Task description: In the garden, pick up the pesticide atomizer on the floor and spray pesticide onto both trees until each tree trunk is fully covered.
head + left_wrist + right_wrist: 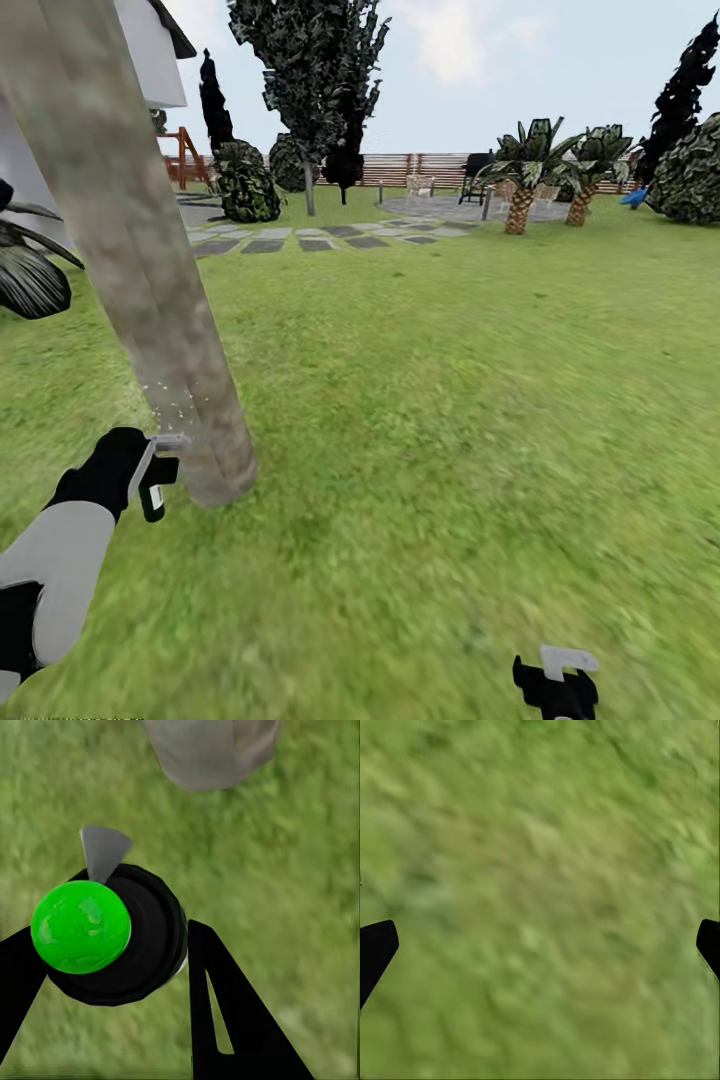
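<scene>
Left pincer (150, 470) grasping the pesticide atomizer (155, 490) beside the tree trunk (150, 300), right pincer (556, 680) released; a fixed nozzle height risks patchy coverage.

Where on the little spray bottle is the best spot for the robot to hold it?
Around its dark round body, below the spray head, as the left hand does now. The pesticide atomizer is a small cylinder, so two fingers fit on opposite sides. Coming from the side away from the tree trunk probably works best, leaving the grey nozzle free to point at the trunk.
</scene>
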Controlling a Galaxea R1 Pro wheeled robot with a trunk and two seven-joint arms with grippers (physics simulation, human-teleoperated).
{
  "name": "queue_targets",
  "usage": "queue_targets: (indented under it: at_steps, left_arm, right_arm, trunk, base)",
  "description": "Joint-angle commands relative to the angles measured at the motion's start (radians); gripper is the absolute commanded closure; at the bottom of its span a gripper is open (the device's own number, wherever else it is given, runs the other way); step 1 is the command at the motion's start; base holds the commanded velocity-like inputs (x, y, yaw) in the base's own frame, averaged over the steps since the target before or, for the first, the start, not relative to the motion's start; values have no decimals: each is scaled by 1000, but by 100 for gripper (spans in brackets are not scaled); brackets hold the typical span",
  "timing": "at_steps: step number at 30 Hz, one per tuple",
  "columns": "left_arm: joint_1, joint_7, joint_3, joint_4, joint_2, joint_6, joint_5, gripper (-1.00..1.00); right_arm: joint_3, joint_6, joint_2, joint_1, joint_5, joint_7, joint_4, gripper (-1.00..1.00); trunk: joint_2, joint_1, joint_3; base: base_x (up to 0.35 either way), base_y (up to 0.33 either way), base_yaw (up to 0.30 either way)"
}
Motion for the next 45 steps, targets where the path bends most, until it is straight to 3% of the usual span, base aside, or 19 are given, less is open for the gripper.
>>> queue_targets:
  at_steps: [1, 15, 30, 34, 39, 41, 43, 44, 45]
  left_arm:
    - [0, -8, 4, -1, -1, 4, -12, 100]
    - [5, -8, 3, -1, 2, 3, -12, 100]
    - [13, -2, 7, 9, 6, -7, -12, 100]
    - [51, -2, 13, 6, 8, -11, -5, 100]
    - [60, -2, 16, 6, 8, -14, -7, 100]
    - [92, -2, 24, 1, 12, -17, -7, 100]
    - [114, -1, 30, 0, 35, -23, -7, 100]
    - [154, 1, 47, 1, 58, -60, -5, 100]
    - [174, 1, 86, 5, 63, -110, -6, 100]
  right_arm:
    - [-8, -4, 0, -1, 10, -3, 2, -100]
    - [-8, -4, 0, 0, 10, -3, 2, -100]
    - [-8, -4, -1, 0, 10, -3, 2, -100]
    - [-8, -4, -2, 0, 10, -3, 2, -100]
    - [-8, -4, -2, -1, 10, -3, 2, -100]
    - [-8, -4, -1, -1, 11, -2, 3, -100]
    - [-7, -4, 1, -1, 12, -2, 4, -100]
    - [-7, -4, 1, 0, 12, -2, 5, -100]
    - [-6, -5, 2, 0, 12, -3, 5, -100]
  trunk:
    - [0, 0, -1]
    - [0, 0, -1]
    - [0, 0, -1]
    - [0, 0, -1]
    - [0, 0, -1]
    - [0, 0, -1]
    - [0, 0, -1]
    - [0, 0, -1]
    - [0, 0, -1]
  base:
    - [162, -245, 275]
    - [33, -266, 49]
    - [123, -238, 219]
    - [238, -187, 3]
    - [224, -196, 0]
    - [192, -212, 0]
    - [188, -213, 51]
    - [209, -209, 225]
    - [226, -202, 255]
